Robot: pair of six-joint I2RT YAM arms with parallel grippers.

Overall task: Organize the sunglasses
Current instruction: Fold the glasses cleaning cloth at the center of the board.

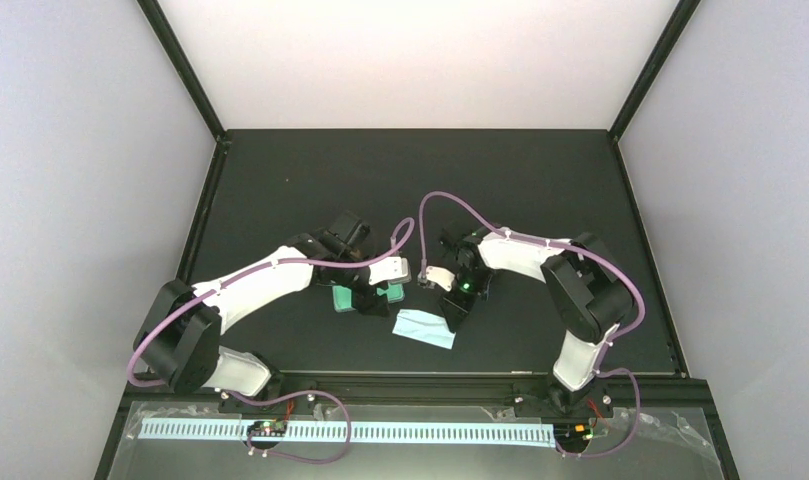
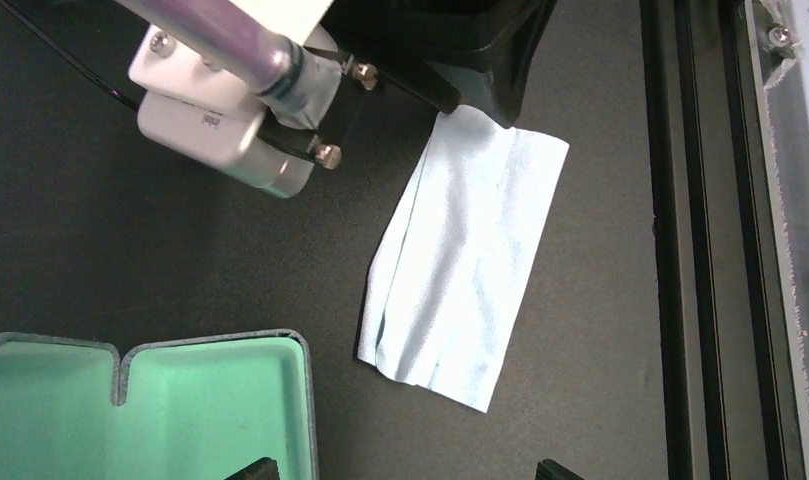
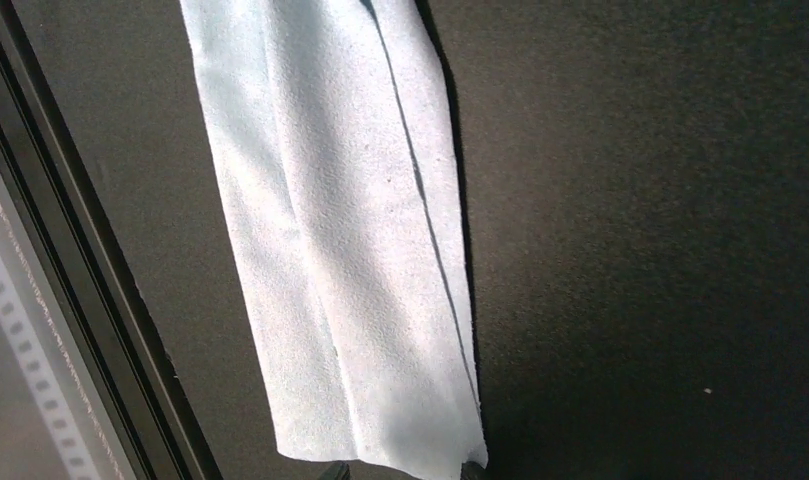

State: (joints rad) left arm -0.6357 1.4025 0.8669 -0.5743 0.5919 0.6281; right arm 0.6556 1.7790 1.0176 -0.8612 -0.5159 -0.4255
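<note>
I see no sunglasses near the light blue cloth point(image 1: 425, 328). Left gripper point(image 2: 405, 470), beside the cloth, is wide and empty. Right gripper point(image 3: 400, 470) is narrow at the cloth's edge; I cannot tell if it holds. It could drag the cloth away.

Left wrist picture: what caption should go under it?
Light blue cloth lies flat beside an open case with green lining.
</note>
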